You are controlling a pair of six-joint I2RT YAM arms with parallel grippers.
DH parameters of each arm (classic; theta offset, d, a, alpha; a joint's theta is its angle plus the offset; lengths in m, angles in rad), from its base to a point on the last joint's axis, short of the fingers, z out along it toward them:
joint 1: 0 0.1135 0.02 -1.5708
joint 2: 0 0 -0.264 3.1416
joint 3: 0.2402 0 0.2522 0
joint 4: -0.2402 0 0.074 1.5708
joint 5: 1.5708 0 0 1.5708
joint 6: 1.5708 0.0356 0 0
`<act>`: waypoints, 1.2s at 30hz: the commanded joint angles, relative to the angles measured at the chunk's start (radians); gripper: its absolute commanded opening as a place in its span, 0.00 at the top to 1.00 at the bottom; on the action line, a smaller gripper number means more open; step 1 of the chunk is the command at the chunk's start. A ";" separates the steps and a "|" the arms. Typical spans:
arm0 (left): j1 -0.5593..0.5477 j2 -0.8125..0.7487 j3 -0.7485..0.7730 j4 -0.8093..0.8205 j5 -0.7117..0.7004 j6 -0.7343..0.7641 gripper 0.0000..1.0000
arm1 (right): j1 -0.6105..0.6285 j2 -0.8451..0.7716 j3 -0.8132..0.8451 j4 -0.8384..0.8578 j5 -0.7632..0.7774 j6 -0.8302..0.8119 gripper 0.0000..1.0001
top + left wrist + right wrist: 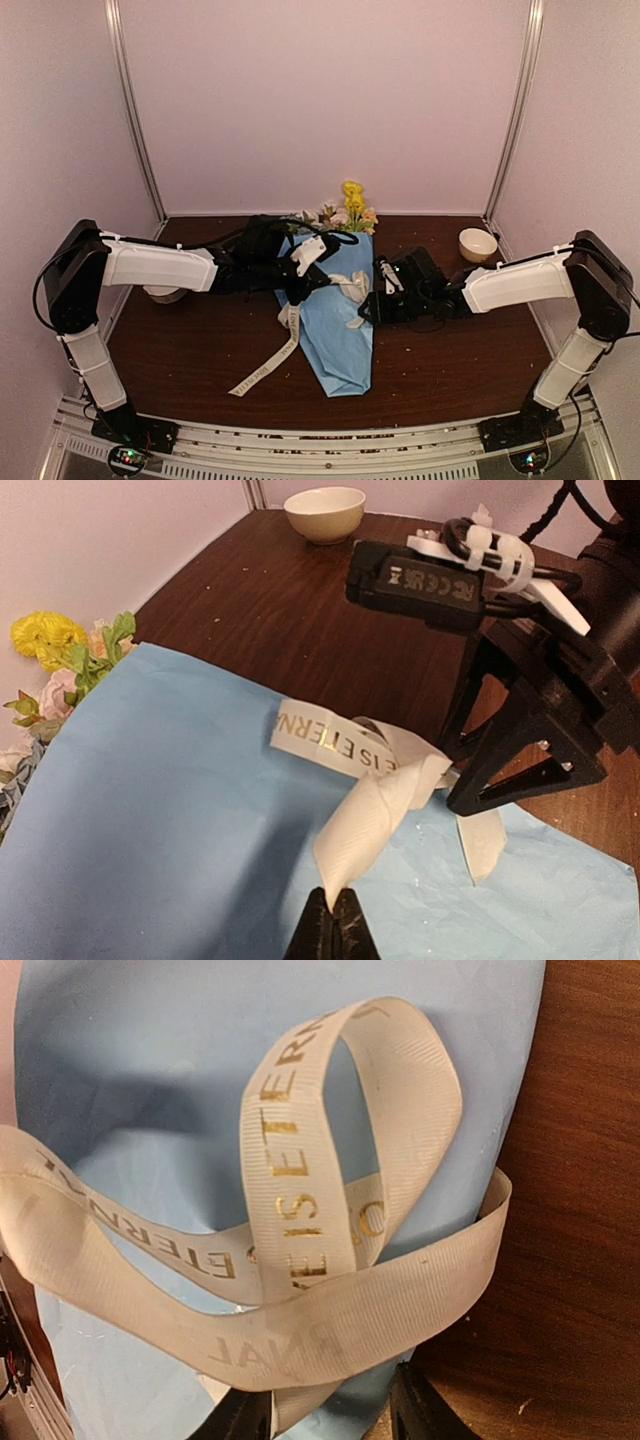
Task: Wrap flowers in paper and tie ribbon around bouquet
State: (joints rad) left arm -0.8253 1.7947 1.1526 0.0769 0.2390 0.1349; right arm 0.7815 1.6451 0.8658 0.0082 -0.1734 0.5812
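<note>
On the dark wooden counter [460, 350], the bouquet [340, 340] lay in its cone of light-blue paper [150, 810], narrow end toward my bases. The flowers [350, 205] poked out of the wide far end near the back wall. My left gripper [335, 905] was clenched on a fold of the cream ribbon [372, 805] just above the paper. My right gripper [325, 1412] faced it from the other side, released, its jaws standing apart with the ribbon's loop (gold lettering, only partly legible) draped across the gap between them. One long tail of ribbon trailed off the paper's left edge onto the counter. A cream bowl [477, 243] sat well apart in the far right corner.
</note>
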 commanded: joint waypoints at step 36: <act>-0.077 -0.321 -0.359 -0.469 -0.230 -0.354 0.08 | 0.012 0.029 0.118 -0.160 0.119 -0.062 0.88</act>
State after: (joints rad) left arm -0.8619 1.4433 0.8375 -0.2955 0.0772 -0.1028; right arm 0.7898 1.6764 0.9478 -0.1314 -0.0734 0.5323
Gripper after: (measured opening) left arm 0.914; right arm 0.118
